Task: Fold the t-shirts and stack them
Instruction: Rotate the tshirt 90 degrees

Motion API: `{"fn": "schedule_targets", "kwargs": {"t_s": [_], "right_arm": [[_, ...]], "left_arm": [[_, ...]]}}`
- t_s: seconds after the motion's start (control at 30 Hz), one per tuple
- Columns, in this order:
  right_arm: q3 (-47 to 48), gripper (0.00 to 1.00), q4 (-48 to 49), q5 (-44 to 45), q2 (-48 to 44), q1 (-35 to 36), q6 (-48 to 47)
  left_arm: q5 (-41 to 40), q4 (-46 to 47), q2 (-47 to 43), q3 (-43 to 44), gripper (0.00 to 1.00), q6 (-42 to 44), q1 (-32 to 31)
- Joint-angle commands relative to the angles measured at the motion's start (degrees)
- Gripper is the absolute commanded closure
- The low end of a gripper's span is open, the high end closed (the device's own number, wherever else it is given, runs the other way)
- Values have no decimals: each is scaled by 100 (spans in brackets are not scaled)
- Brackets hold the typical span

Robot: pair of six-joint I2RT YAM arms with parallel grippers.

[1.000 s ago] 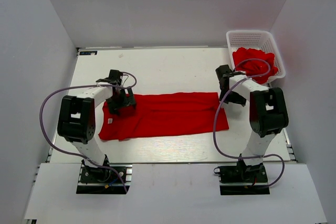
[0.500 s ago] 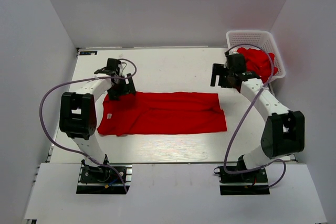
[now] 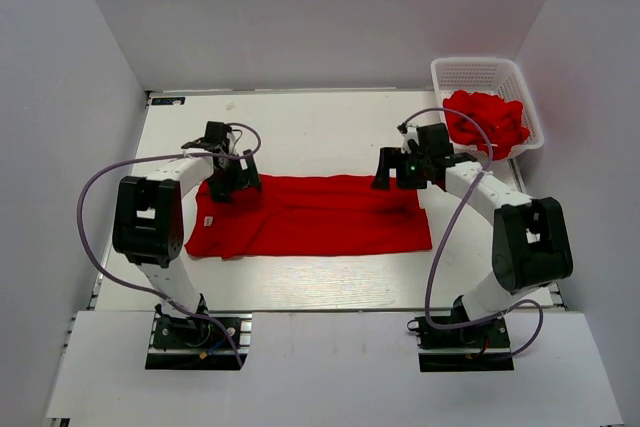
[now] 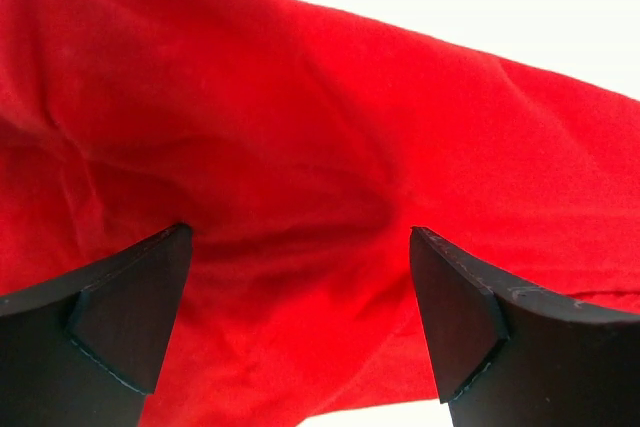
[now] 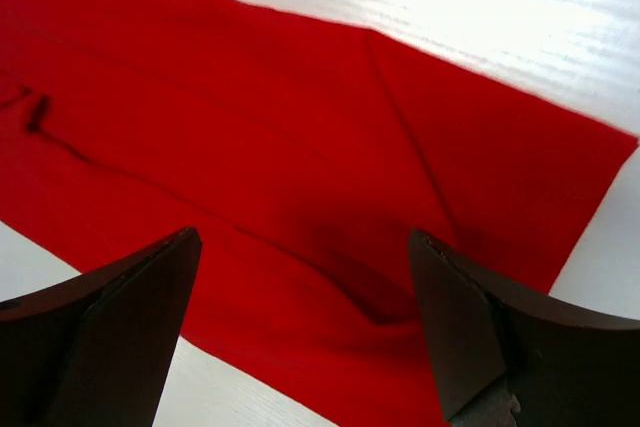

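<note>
One flat t-shirt (image 3: 320,215), one basket (image 3: 470,74), left claw (image 4: 300,237), right claw (image 5: 302,235), both agape

White table (image 3: 320,132) with flat red t-shirt (image 3: 320,217), mesh basket (image 3: 478,72)

Overhead and wrist cameras (close-up) share the t-shirt (image 3: 320,217).

Flat t-shirt (image 3: 310,215), mid-desk: soft matt red cloth, smooth but for shallow creases; the red shirts (image 3: 487,122) at the far-right corner look alike, heaped in a white plastic mesh basket (image 3: 470,74). Desk (image 5: 500,7): white, faintly grained, with a soft sheen. Fingers (image 4: 120,327) of the left gripper (image 4: 300,247) and fingers (image 5: 110,337) of the right gripper (image 5: 300,257): matt black, plastic-looking, faintly scratched.
</note>
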Motion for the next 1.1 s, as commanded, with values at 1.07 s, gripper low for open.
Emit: {"fn": "schedule_targets", "kwargs": {"t_s": [1.07], "right_arm": [[-159, 10, -829, -1395, 1098, 3660, -1240]], "left_arm": [[2229, 4124, 6772, 7487, 0, -2470, -1068]]}}
